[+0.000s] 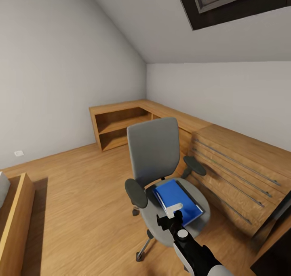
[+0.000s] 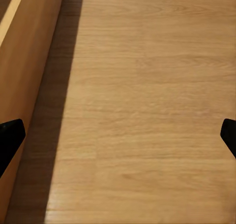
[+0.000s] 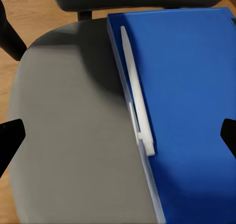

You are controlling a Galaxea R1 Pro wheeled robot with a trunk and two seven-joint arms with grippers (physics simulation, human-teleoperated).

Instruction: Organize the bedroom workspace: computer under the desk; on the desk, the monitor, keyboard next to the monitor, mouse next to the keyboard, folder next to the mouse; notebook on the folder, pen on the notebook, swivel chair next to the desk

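The bedroom's plank floor (image 1: 81, 187) spreads under a sloped ceiling, with a wooden chest of drawers (image 1: 238, 175) along the right wall and low open shelving (image 1: 121, 126) in the far corner. The swivel chair (image 1: 155, 154) stands in the middle, beside the chest. The blue folder (image 1: 178, 199) lies flat on its grey seat, toward the seat's right side. The right claw (image 3: 118, 135) hangs just above the folder's edge, released, fingertips spread wide. The left claw (image 2: 118, 135), also released, hovers over bare floor beside a wooden panel (image 2: 24, 86).
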